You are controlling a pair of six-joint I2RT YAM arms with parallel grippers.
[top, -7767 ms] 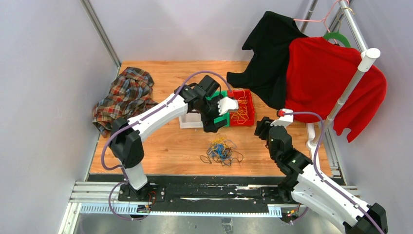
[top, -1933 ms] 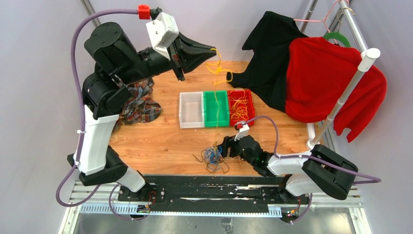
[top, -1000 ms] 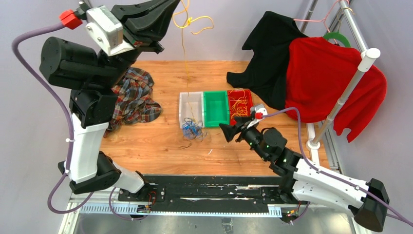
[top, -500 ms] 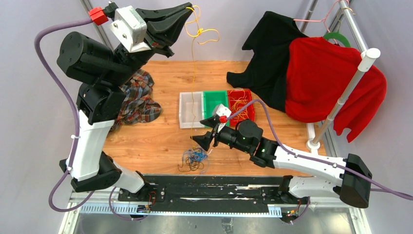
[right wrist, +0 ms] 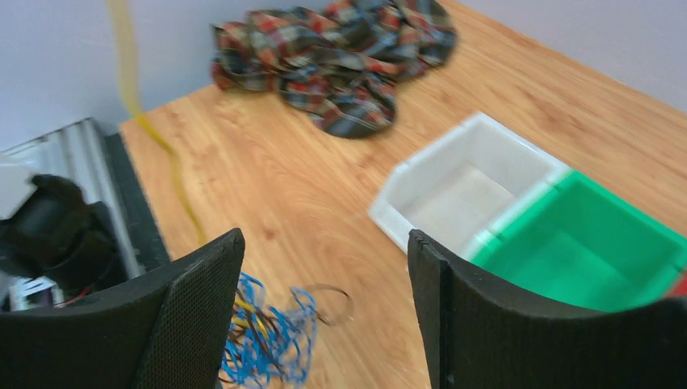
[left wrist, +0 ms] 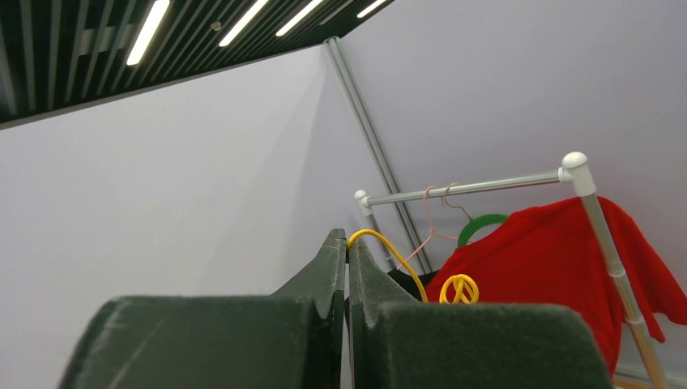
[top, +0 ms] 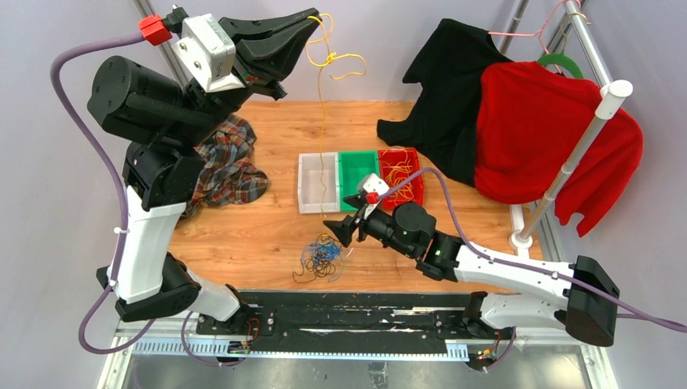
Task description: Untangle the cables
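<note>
Your tabletop (top: pixel 259 231) is warm orange-brown wood planking. A crumpled plaid shirt (top: pixel 227 166) lies at its far left. Near the middle, three small open bins stand side by side in a touching row: a white bin (top: pixel 310 193) on the left, a green bin (top: pixel 356 172) in the centre and a red bin (top: pixel 418 162) on the right. Nearer you, just in front of the white bin, a tangle of cables (top: pixel 320 258) in blue, yellow and black hangs above the wood. One yellow strand (top: pixel 322 146) rises from it. At the far right, a black garment (top: pixel 421 130) spills onto the wood.
</note>
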